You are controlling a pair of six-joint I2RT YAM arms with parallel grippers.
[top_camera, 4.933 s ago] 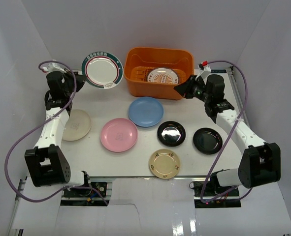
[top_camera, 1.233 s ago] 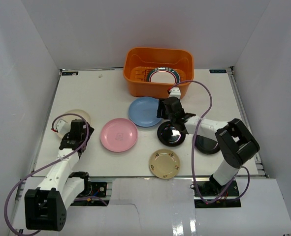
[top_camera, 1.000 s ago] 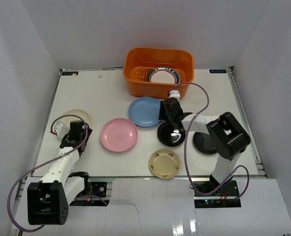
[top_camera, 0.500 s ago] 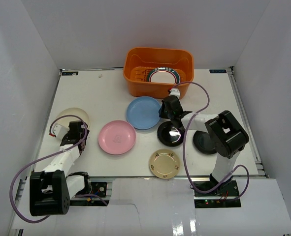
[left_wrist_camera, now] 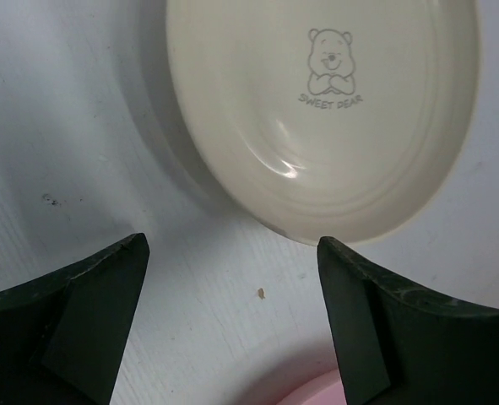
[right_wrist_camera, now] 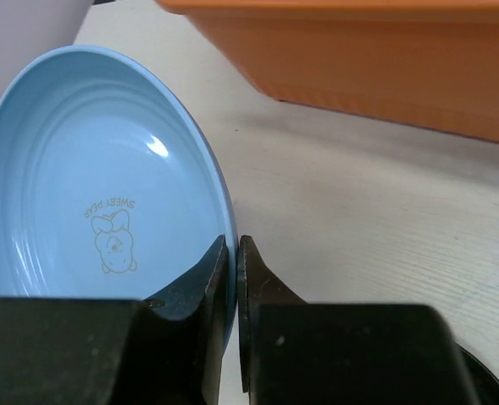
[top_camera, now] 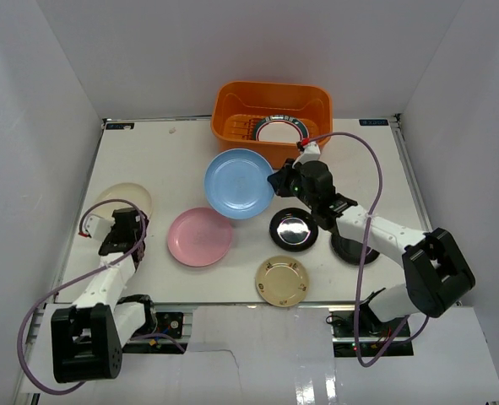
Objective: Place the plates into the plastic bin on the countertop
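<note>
Blue plate (top_camera: 239, 183): now rising off the table (top_camera: 169, 160) toward upper centre, rim clamped in right jaws. Left jaws: hovering apart beside cream plate (top_camera: 122, 200), left.

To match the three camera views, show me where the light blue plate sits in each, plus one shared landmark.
Top external: light blue plate at centre, just before the orange bin, right claw shut on its right rim.
Left wrist: not in it; cream plate instead.
Right wrist: fills the left half, rim pinched at bottom centre.
Shared landmark: the orange bin, in the top and right wrist views only.
</note>
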